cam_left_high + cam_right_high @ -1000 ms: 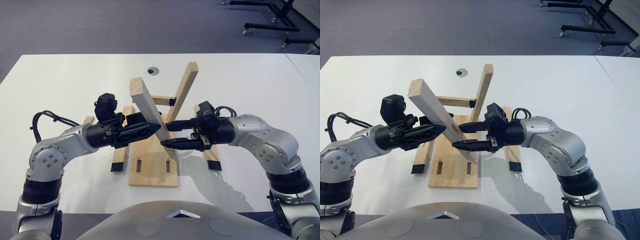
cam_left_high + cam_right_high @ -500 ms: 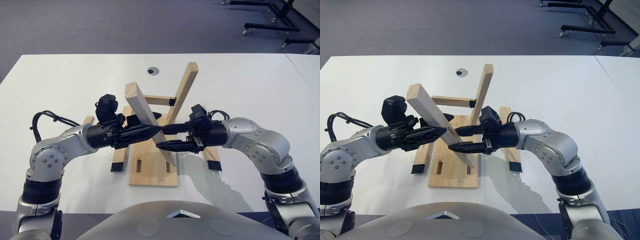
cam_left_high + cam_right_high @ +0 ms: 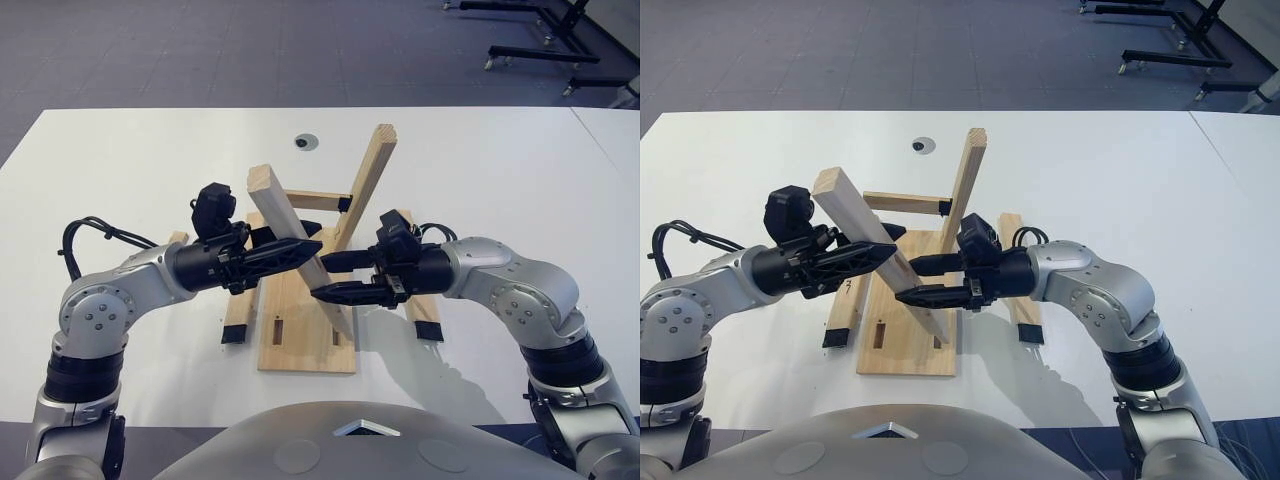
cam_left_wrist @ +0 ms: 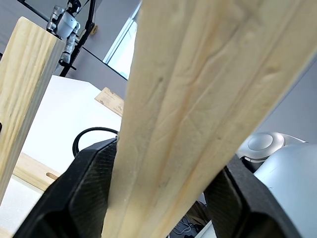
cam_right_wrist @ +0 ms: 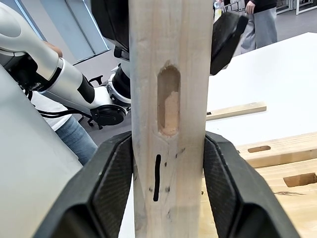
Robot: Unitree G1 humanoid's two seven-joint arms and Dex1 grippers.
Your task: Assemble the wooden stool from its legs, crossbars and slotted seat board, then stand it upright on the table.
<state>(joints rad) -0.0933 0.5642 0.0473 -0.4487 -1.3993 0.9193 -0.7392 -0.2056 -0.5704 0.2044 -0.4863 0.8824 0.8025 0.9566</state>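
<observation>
A slotted seat board lies flat on the white table. A wooden leg leans over it, top end towards the far left, foot by a slot of the board. My left gripper is shut on this leg at mid-height, fingers pressed on both sides. My right gripper is shut on the same leg lower down, its fingers flanking a mortise. Behind, a second leg stands tilted with a crossbar joined to it.
Two more legs lie flat beside the board, one on the left and one on the right, both with black end caps. A round grommet sits in the table farther back. Open table surface stretches left, right and behind.
My right gripper has moved left along with the leg's lower part. The leg's top has shifted left and slightly down. My left gripper's fingers now reach farther across the leg.
</observation>
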